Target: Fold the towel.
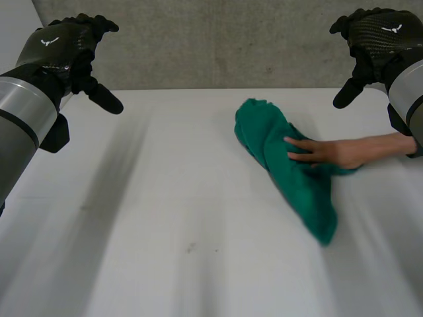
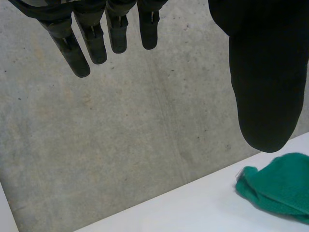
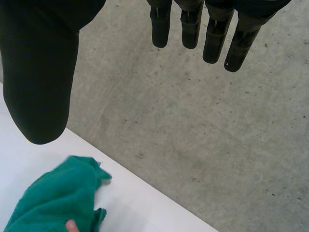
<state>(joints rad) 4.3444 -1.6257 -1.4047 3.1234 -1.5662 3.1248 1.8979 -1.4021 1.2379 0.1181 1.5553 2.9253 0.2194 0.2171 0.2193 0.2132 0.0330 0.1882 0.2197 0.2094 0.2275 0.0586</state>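
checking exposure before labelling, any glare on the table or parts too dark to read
Head view: the table shows no glare, and the towel shows its folds plainly. Left wrist view: the left robot hand is a flat black shape. Right wrist view: the right robot hand likewise.

Light: bright, even, soft across your white table (image 1: pixel 198 277).
Highlights: dull sheen on the backs of left hand (image 1: pixel 56 43) and right hand (image 1: pixel 380 30).
Wrist views: both palms near-black against pale wall (image 2: pixel 120 135).
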